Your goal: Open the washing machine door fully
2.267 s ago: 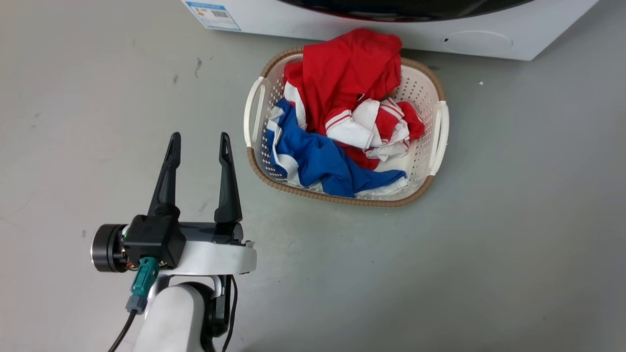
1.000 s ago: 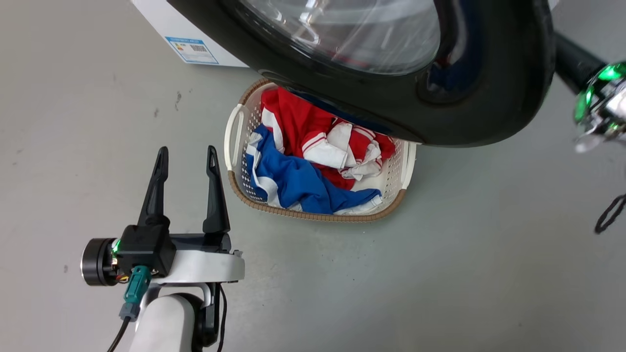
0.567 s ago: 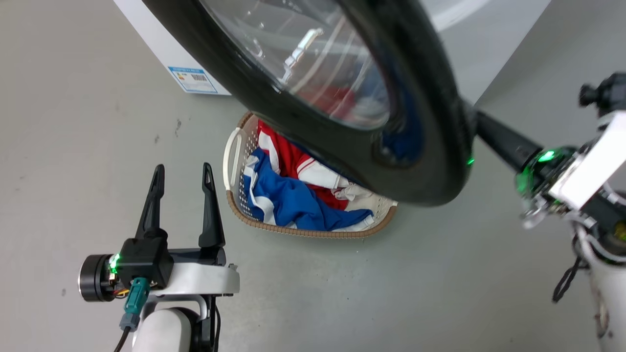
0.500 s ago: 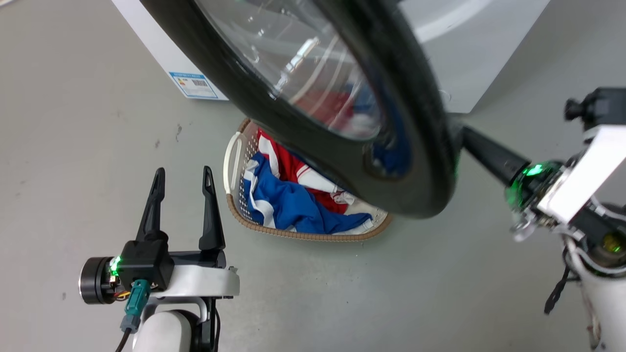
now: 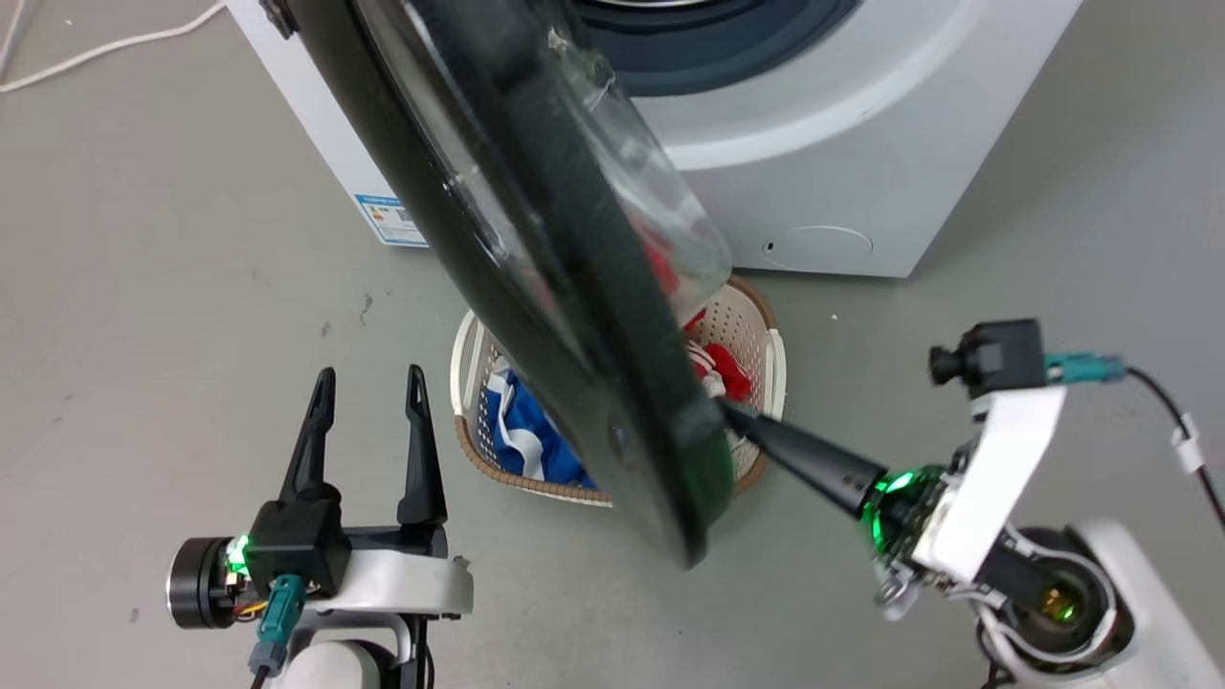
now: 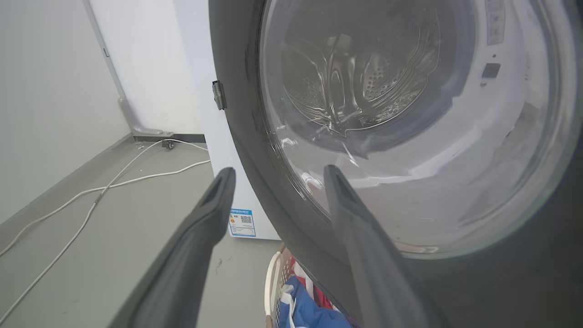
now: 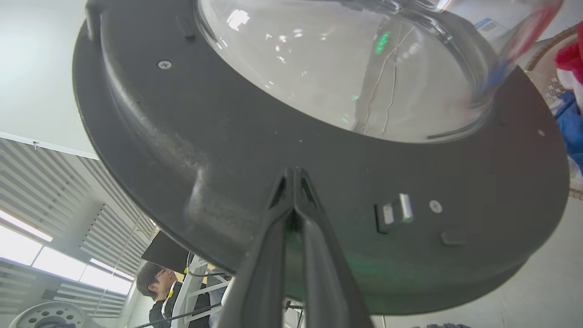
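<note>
The washing machine (image 5: pixel 842 144) stands at the top of the head view, its drum opening uncovered. The washing machine door (image 5: pixel 498 239) is swung out and stands almost edge-on, hanging over the basket. My right gripper (image 5: pixel 732 413) is shut, its tips pressed against the door's inner face (image 7: pixel 182 150) just below the glass bowl (image 7: pixel 319 68) and left of the latch (image 7: pixel 394 212). My left gripper (image 5: pixel 368 383) is open and holds nothing, low at the left, pointing at the door's outer side (image 6: pixel 237 114).
A laundry basket (image 5: pixel 775 354) with red, white and blue clothes (image 5: pixel 536 450) sits on the grey floor under the door. White cables (image 6: pixel 91 200) lie on the floor left of the machine. A person (image 7: pixel 157 282) sits in the background of the right wrist view.
The door has swung further out to the left, from half open to nearly edge-on. My right gripper has followed it, pressing on its inner face. The head camera has tilted up.
</note>
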